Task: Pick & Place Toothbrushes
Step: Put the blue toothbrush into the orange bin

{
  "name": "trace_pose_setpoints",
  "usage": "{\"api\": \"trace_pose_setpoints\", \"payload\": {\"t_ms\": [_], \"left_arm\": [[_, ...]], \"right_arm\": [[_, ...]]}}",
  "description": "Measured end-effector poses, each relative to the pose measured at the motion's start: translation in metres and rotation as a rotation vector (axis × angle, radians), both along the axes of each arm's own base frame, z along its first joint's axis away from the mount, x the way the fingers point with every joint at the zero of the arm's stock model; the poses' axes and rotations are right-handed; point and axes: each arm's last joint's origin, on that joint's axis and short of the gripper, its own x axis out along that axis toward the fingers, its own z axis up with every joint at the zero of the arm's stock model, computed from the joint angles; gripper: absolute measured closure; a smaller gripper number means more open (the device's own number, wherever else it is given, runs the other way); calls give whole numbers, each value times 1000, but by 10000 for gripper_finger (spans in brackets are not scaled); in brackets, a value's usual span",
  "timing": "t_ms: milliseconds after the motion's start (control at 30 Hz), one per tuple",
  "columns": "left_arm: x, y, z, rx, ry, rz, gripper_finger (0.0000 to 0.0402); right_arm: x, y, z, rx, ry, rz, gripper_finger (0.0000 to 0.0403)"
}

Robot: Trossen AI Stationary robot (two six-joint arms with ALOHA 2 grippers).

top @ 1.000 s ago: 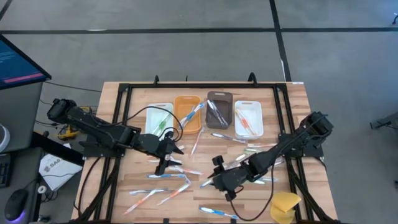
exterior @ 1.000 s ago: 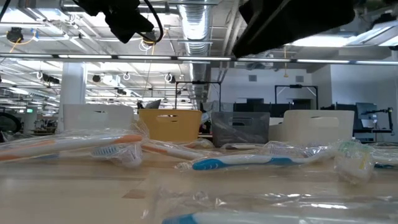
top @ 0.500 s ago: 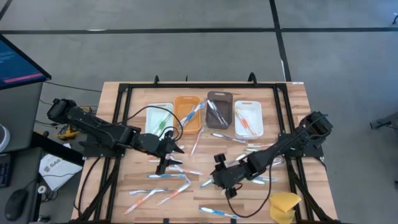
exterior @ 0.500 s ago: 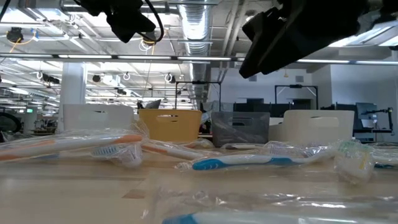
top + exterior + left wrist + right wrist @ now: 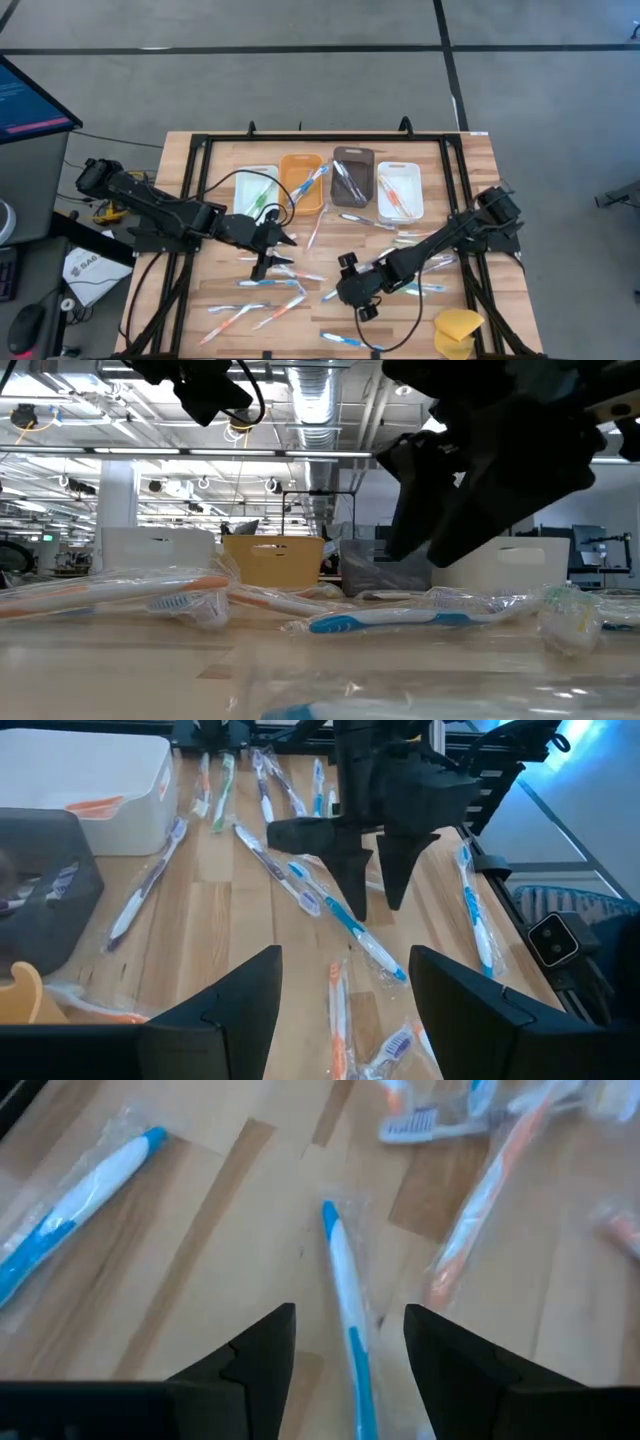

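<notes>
Toothbrush (image 5: 345, 1295) btwn right pincer (image 5: 347, 1348) fingers: wrist view only.

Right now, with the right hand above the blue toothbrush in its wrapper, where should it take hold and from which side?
Probably at the mid-handle of the blue toothbrush, coming straight down. It lies flat and alone on the table, running lengthwise between the open fingers of the right hand, so they can close across its thin width.
</notes>
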Motion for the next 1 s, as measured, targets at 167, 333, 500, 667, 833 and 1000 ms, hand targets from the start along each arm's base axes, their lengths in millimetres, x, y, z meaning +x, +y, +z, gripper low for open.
{"api": "trace_pose_setpoints", "payload": {"t_ms": [167,333,500,667,833,1000], "left_arm": [[0,0,0,0,-1,0,188],[0,0,0,2,-1,-2,188],[0,0,0,4,0,-7,188],[0,0,0,5,0,-7,188],[0,0,0,5,0,-7,188],[0,0,0,5,-2,-6,188]], "right_arm": [[1,-6,-3,-11,25,-18,216],[7,-10,-26,7,95,-14,213],[11,-14,-34,70,131,-15,218],[13,-16,-34,78,131,-11,241],[13,-16,-34,73,125,14,306],[13,-16,-34,78,127,20,386]]}}
